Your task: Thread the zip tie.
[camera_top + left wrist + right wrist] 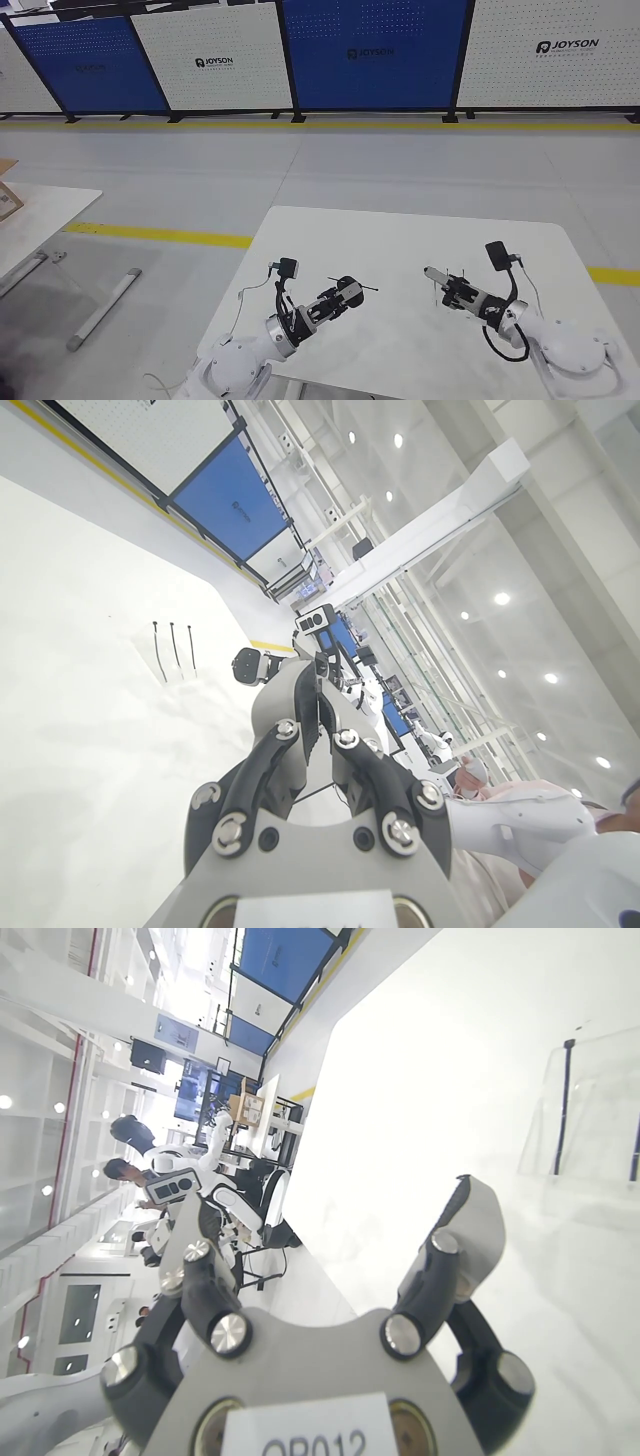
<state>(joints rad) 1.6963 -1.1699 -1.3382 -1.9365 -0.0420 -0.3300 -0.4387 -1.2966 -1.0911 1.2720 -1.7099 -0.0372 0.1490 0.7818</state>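
Grey hall floor (pixel 300 160), blue and white panels (pixel 375 55) across the frame top, white table (pixel 400 240) at lower centre
Yellow floor line (pixel 150 235) at mid-left; left gripper (pixel 317 670), lower left of top view, pinched tight on one zip tie (pixel 368 289); right gripper (pixel 327 1195), lower right, spread wide; clear sheet (pixel 585 1103) just beside it bearing spare zip ties (pixel 172 650)
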